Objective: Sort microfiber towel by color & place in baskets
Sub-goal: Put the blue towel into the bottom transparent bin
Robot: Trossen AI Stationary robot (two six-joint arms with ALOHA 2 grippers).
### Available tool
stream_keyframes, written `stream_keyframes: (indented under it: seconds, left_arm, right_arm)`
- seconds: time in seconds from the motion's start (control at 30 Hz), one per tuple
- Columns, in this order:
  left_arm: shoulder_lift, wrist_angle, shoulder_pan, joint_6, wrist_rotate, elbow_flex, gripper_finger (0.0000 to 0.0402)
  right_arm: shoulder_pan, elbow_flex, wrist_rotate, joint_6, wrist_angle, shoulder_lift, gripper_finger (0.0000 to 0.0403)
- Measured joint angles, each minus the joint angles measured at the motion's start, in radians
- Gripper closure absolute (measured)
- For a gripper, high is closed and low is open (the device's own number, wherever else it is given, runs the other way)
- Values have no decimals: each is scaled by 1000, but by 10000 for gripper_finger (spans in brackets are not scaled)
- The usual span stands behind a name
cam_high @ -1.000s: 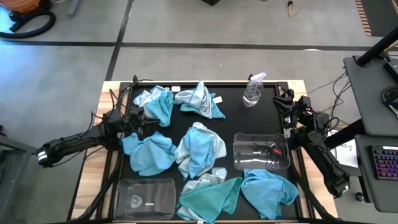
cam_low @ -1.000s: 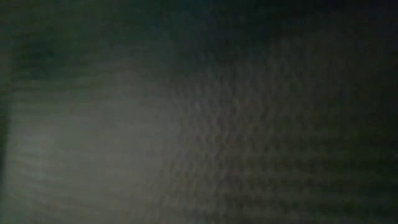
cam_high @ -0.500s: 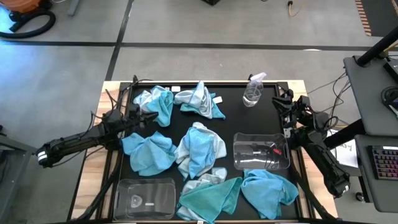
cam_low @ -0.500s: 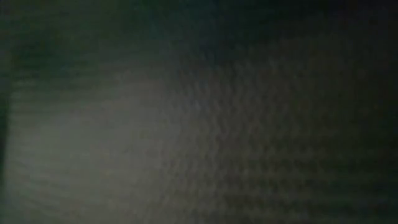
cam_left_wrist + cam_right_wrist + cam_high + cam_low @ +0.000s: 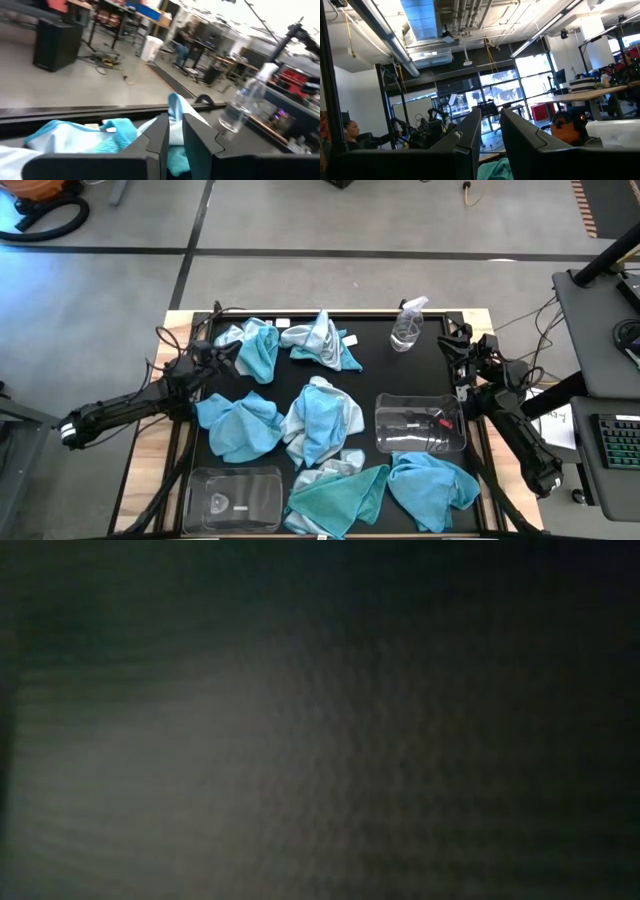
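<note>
1. Black matting covers the desk [image 5: 372, 380], where crumpled microfiber towels lie scattered, some bright sky-blue and some pale whitish-blue.
2. 2 cloths sit along the far edge: a blue-and-pale cloth [image 5: 250, 345] and a pale-and-blue cloth [image 5: 320, 340] just beside it.
3. A sky-blue cloth [image 5: 238, 425] and a mixed heap [image 5: 322, 418] lie mid-desk; a teal cloth [image 5: 340, 495] and a blue cloth [image 5: 432, 485] lie at the near edge.
4. 2 clear baskets stand apart: the left basket [image 5: 233, 498] at the near left, the right basket [image 5: 420, 423] toward the right. Neither holds a cloth.
5. A clear spray bottle [image 5: 407, 328] stands upright at the far edge.
6. The left gripper [image 5: 228, 352] hovers at the blue-and-pale cloth; in the left wrist view its fingers [image 5: 161, 135] stand a narrow slot apart, holding nothing.
7. The right gripper [image 5: 458, 345] waits at the desk's right edge, its fingers [image 5: 470, 135] likewise slightly parted and empty.
8. The low view shows only darkness.
</note>
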Motion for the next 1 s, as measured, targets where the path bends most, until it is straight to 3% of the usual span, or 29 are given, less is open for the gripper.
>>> stream_keyframes:
  seconds: [0.17,0.37,1.0]
  left_arm:
    - [0,0,0,-12,-1,0,363]
    - [0,1,0,75,0,0,363]
    - [5,1,0,57,4,0,363]
  right_arm:
    - [0,0,0,1,-8,0,335]
    - [0,0,0,18,-28,0,335]
    - [0,0,1,30,-75,0,335]
